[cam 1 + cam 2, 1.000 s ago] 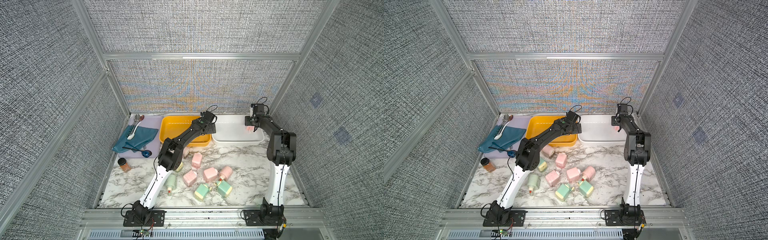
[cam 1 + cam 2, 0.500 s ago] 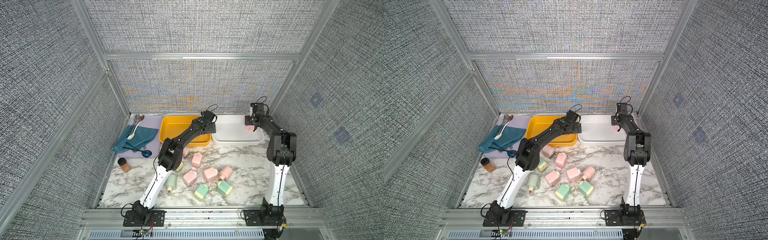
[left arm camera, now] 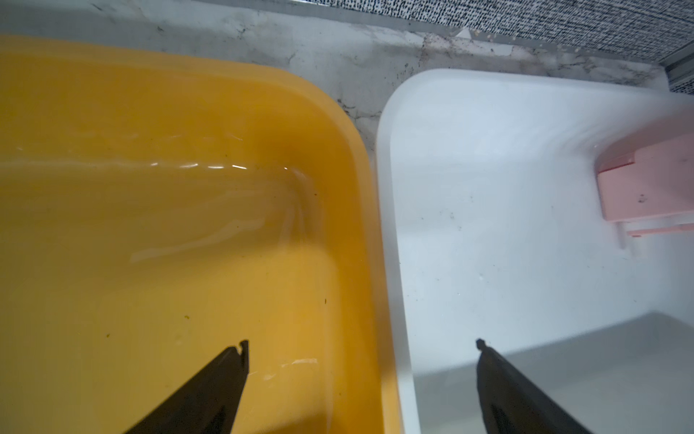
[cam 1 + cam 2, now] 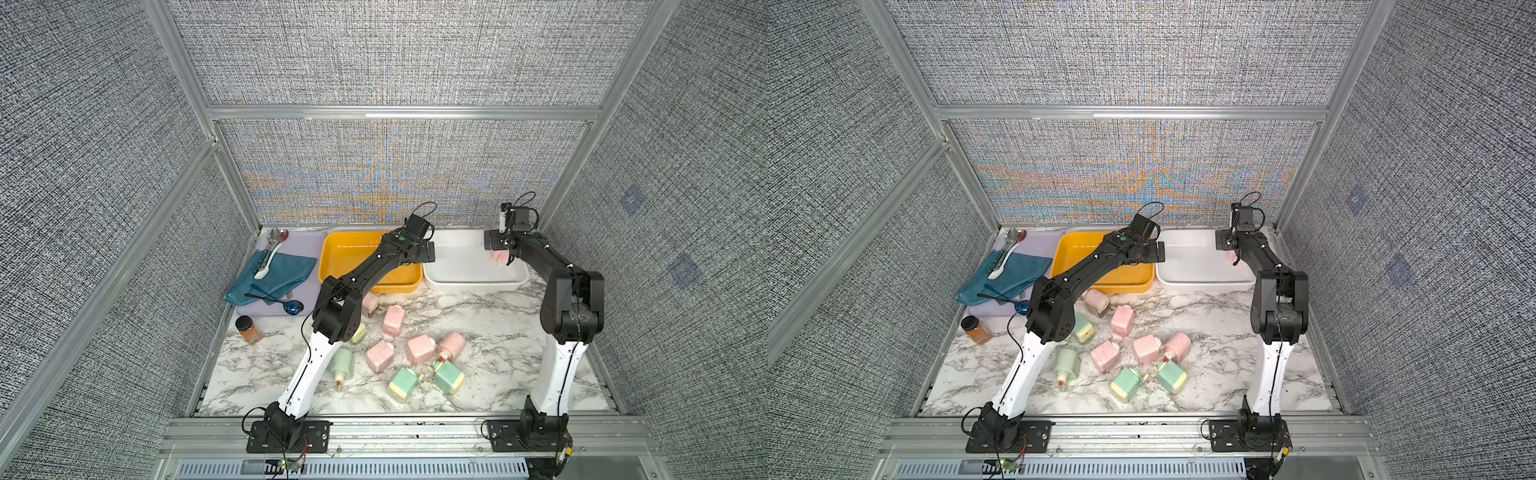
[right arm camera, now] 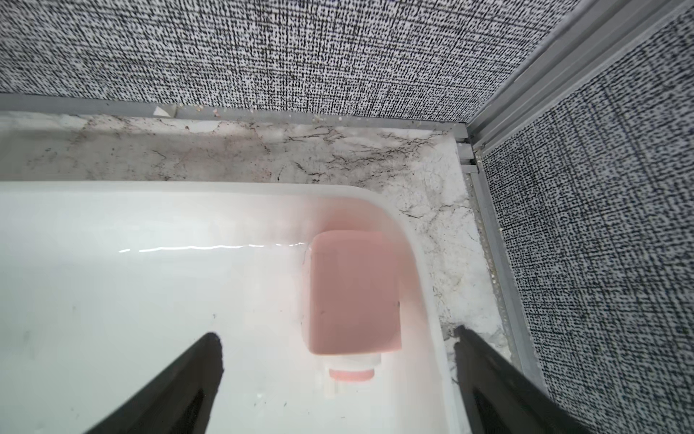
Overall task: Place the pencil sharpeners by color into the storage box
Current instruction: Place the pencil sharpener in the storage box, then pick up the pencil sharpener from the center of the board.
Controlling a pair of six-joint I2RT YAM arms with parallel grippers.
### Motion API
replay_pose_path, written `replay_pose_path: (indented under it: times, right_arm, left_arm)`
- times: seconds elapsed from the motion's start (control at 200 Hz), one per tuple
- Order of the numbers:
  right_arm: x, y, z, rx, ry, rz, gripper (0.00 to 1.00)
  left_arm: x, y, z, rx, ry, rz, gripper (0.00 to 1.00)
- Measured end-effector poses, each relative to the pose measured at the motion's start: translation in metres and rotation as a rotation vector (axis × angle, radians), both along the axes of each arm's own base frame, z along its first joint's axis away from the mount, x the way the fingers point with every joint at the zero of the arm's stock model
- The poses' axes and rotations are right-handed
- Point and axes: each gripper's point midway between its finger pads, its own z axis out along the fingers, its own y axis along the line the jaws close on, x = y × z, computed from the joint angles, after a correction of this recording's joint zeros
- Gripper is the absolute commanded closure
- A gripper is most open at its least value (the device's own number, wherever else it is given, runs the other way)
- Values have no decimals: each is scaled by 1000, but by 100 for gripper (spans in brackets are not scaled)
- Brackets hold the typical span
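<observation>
One pink pencil sharpener [image 5: 353,293] lies in the far right corner of the white storage box [image 5: 112,195], also seen in the left wrist view [image 3: 649,184]. My right gripper [image 5: 337,334] hangs open just above it, not touching it. My left gripper [image 3: 362,343] is open and empty over the shared edge of the yellow storage box [image 3: 187,112] and the white one [image 3: 488,150]. The yellow box [image 4: 390,287] holds nothing that I can see. Several pink sharpeners [image 4: 420,349] and several green ones [image 4: 403,384] lie loose on the marble table in both top views.
A brown spice jar [image 4: 248,329] stands at the left. A lavender mat [image 4: 307,245] with a blue cloth [image 4: 274,274] and spoons lies at the back left. The back wall and the right corner post stand close behind my right gripper.
My right gripper has opened and let go of the pink sharpener, which now rests in the white box. My left arm has risen a little.
</observation>
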Motion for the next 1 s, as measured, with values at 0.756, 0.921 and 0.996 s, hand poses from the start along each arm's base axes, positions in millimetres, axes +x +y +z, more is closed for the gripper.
replay_pose_path:
  times: [0.756, 0.921, 0.996]
  right_arm:
    - [-105, 36, 42, 267, -184, -70, 1]
    - [-141, 48, 38, 384, -206, -52, 1]
    - [-154, 58, 41, 442, -212, -30, 1]
  left_arm:
    - [-76, 47, 47, 60, -4, -149, 1]
    - [-97, 52, 49, 70, -10, -247, 1]
    - [-106, 54, 50, 83, -15, -297, 1]
